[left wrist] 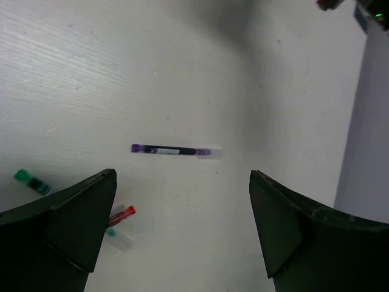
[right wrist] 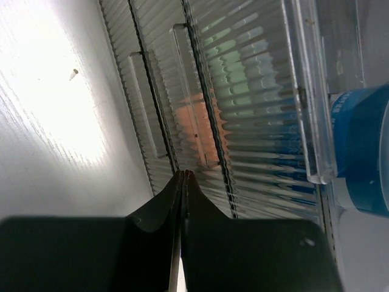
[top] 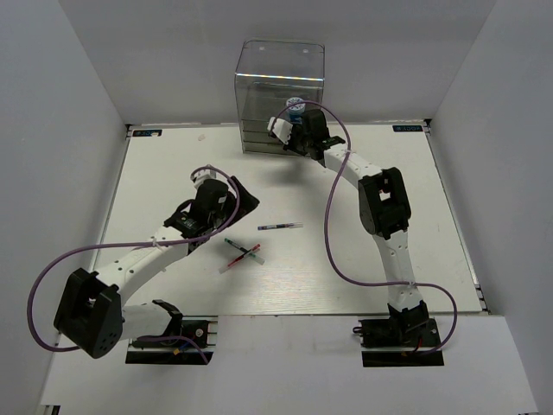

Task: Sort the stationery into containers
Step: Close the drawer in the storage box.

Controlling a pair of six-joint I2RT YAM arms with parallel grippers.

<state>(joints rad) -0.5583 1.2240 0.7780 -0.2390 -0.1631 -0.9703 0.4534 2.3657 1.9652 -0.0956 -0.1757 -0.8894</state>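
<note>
The clear organizer [top: 281, 86] stands at the table's far edge. Its ribbed drawer fronts [right wrist: 243, 121] fill the right wrist view, with orange, green and blue shapes blurred behind them. A blue-white roll [top: 295, 105] [right wrist: 364, 158] sits at its upper compartment. My right gripper [top: 292, 131] [right wrist: 184, 176] is shut and empty, its tips right at a drawer front. A dark purple pen [top: 279, 226] [left wrist: 170, 150] lies mid-table. A red pen [top: 244, 256] [left wrist: 121, 214] and a green-capped pen [top: 235, 248] [left wrist: 30, 181] cross below it. My left gripper [top: 244, 201] [left wrist: 182, 234] hovers open just left of the pens.
White walls close in the table on the left, right and back. The table's near edge [top: 346, 316] runs just in front of both arm bases. A purple cable [top: 333, 233] loops off the right arm over the table.
</note>
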